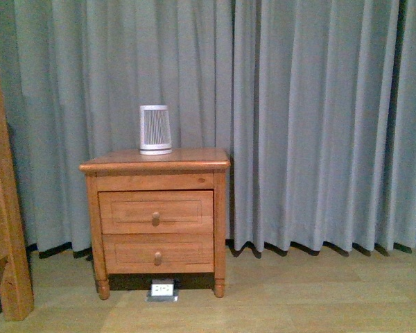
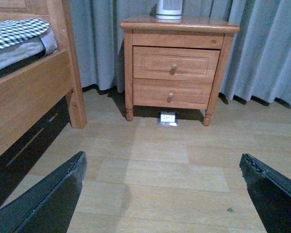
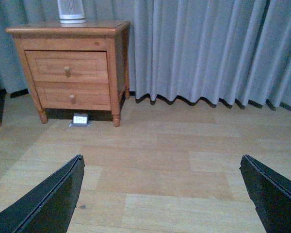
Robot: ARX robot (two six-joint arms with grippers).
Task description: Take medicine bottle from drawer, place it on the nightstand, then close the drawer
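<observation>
— Where is the medicine bottle?

— Out of sight. The drawer (image 1: 156,211) sits shut, flush in the nightstand (image 1: 156,166), so I judge the bottle lies inside it (only a slatted white device (image 1: 155,130) stands on the top surface).

— Why do the arms hang so far off?

— Nothing is begun, I think. The left gripper (image 2: 161,158) and the right gripper (image 3: 161,158) are both spread wide and empty, over bare floor (image 3: 184,141), well apart from the nightstand. The knob (image 1: 155,218) wants pulling first.
</observation>
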